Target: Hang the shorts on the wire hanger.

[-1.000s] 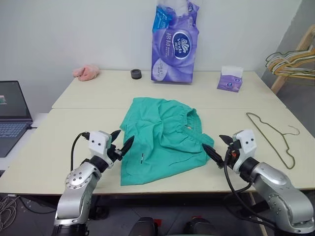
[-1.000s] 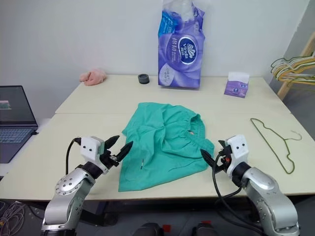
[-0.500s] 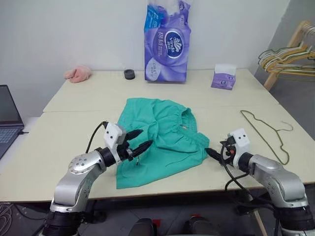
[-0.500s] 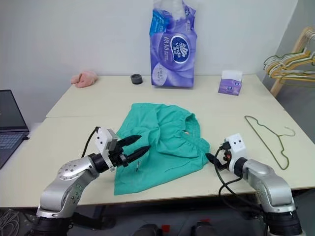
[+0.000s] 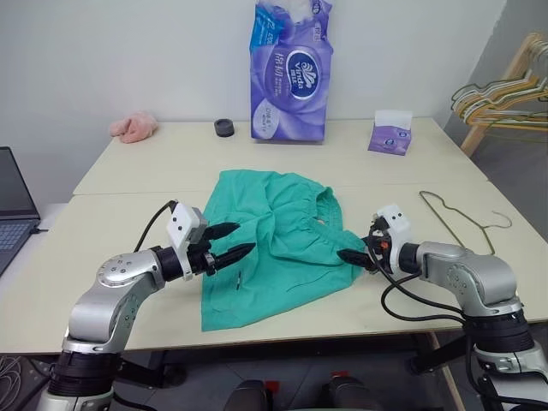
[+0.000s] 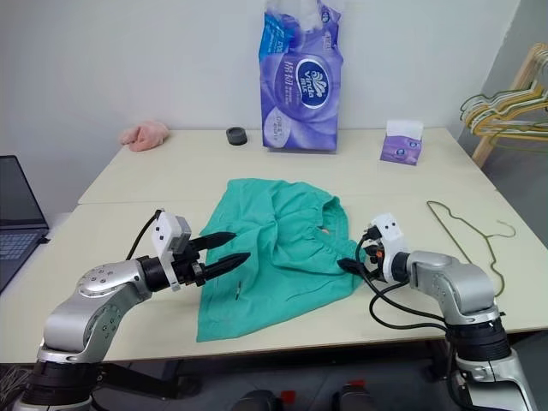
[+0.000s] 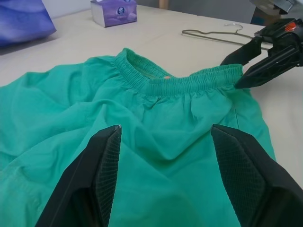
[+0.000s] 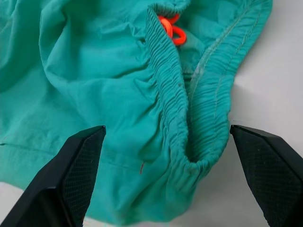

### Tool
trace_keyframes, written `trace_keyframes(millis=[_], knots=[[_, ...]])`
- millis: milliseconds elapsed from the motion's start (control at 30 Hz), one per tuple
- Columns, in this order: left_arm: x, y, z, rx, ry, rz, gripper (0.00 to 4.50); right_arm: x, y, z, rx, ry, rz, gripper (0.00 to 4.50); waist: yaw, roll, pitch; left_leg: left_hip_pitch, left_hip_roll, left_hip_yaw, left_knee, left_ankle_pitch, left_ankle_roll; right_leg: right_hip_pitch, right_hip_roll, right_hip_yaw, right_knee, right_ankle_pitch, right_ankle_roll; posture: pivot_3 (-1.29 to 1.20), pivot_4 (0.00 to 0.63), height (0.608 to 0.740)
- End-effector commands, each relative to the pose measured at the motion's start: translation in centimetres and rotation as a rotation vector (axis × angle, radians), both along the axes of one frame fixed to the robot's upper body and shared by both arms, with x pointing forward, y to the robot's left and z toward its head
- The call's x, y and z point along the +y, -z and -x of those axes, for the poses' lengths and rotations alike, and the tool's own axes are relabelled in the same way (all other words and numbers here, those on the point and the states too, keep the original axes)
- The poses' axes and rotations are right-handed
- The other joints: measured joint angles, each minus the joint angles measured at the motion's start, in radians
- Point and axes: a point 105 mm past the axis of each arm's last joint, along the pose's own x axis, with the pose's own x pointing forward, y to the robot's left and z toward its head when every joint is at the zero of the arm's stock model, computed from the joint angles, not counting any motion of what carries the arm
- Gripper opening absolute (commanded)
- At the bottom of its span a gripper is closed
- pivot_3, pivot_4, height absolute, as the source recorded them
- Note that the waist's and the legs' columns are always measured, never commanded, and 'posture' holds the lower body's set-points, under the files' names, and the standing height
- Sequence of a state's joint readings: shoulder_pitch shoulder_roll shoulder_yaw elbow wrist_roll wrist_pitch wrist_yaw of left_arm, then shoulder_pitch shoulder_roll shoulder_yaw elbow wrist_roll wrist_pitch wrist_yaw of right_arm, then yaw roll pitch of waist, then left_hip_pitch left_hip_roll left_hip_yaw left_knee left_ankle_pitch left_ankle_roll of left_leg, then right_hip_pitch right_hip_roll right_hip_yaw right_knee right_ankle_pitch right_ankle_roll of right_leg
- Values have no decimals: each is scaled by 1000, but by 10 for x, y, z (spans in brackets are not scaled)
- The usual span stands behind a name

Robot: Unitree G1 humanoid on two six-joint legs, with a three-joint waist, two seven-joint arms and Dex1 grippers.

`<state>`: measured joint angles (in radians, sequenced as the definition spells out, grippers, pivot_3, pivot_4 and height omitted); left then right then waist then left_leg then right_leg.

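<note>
Left gripper [image 5: 231, 242]: its two black fingers stand apart with nothing between them; it hangs over the near left part of the shorts and points across the cloth toward the other claw.
Right gripper [image 6: 349, 265]: opened wide and empty; in its wrist view the fingers stand one on each side of the waistband corner, but they have not closed on it.
Shorts [image 5: 274, 240]: they lie flat on the table [image 5: 128, 214], between the two claws. The gathered waistband [image 8: 170, 104] is at the right claw's side, with the small orange-red tag [image 8: 171, 28] a little beyond its fingertips.
Wire hanger [image 5: 462, 227]: it lies flat on the table, beyond the right claw and to its outer side, well apart from the shorts. Nothing touches it.
Farther things: a purple paper pack [image 5: 288, 73], a tissue box [image 5: 390, 134], a small dark ring [image 5: 225, 128] and a pink cloth lump [image 5: 133, 127] stand at the far edge, away from both claws.
Done: I judge only the approach is made; both claws are placed at the shorts.
Left: to grasp the waistband, to lift the shorts, to bring them to the hanger and to put them over its wire. So the task is near its beginning.
</note>
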<state>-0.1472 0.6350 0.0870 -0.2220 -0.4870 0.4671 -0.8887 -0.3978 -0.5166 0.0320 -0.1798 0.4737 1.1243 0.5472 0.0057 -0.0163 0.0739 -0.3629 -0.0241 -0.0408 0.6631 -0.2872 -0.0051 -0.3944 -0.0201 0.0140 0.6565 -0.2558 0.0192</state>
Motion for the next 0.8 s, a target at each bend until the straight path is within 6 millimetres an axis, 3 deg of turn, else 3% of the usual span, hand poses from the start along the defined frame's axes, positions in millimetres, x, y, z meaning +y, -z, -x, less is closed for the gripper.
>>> trace_keyframes(millis=[33, 200, 300, 467, 700, 800], knots=[[1, -3, 4, -18, 25, -15, 3196, 5, -6, -11, -28, 13, 10, 4488, -3, 0, 0, 0, 0, 0, 0, 0, 0, 0, 0, 0, 0, 0, 0, 30, 27, 740], [7, 6, 5, 0, 34, -40, 3196, 18, -6, -25, -29, 31, -34, 4488, -9, 0, 0, 1, 1, 0, 0, 0, 0, -1, 1, 0, 2, 0, 1, 27, 26, 740], [9, 7, 3, -4, 35, -44, 3196, 23, -5, -30, -31, 28, -38, 3989, -8, 0, 0, 0, 1, 0, 0, 0, 0, -2, 1, 0, 2, 0, 0, 27, 26, 740], [5, 6, 4, -11, 45, -42, 3196, 28, -3, -38, -28, 36, -35, 2307, -6, 0, 0, 0, 0, 0, 0, 0, 0, -2, 0, 0, 2, 2, -4, 30, 25, 740], [-3, -2, 0, -29, 46, -35, 3196, 19, -1, -41, -54, 54, 16, 23, -8, 0, 0, 0, 0, 0, 0, 0, 0, -2, 0, 0, 2, 2, -4, 19, 24, 740], [-9, -6, -1, -32, 54, -28, 3196, 7, -6, -49, -86, 122, 14, 23, -8, 0, 0, 0, 0, 0, 0, 0, 0, -2, 0, 0, 3, 2, -4, 9, 25, 740]])
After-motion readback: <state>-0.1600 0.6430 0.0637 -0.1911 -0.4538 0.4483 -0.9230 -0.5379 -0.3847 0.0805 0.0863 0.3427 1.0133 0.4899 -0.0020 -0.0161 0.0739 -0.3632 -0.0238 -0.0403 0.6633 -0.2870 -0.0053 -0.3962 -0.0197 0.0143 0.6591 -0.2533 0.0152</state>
